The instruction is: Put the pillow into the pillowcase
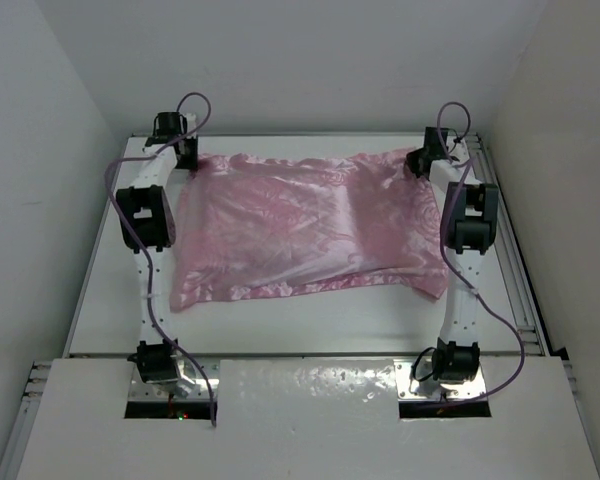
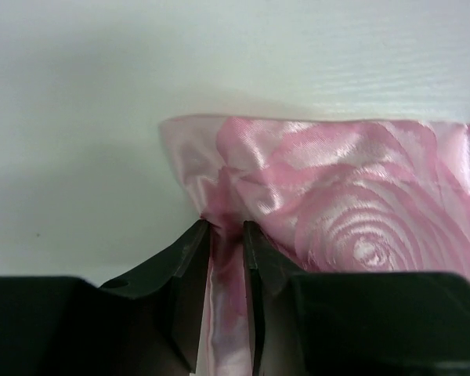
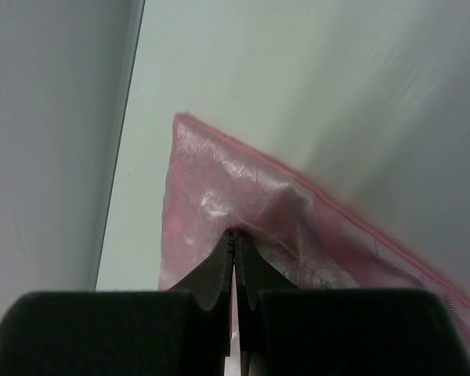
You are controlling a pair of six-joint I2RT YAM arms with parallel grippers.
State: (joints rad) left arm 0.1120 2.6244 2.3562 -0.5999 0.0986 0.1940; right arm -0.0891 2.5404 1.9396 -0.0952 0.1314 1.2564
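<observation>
The pink pillowcase (image 1: 300,230) lies spread across the far half of the white table (image 1: 310,320), puffed up over its left part. The pillow itself is hidden. My left gripper (image 1: 188,158) is at the case's far left corner. In the left wrist view its jaws (image 2: 225,227) stand narrowly apart, shut on a bunched fold of the pillowcase (image 2: 345,204). My right gripper (image 1: 418,160) is at the far right corner. In the right wrist view it (image 3: 235,235) is pinched tight on the pillowcase (image 3: 219,188) near its hemmed edge.
White walls (image 1: 60,120) enclose the table on the left, back and right. A metal rail (image 1: 520,290) runs along the right edge. Both arms reach up the table's sides. A wall (image 3: 55,141) stands close beside the right gripper.
</observation>
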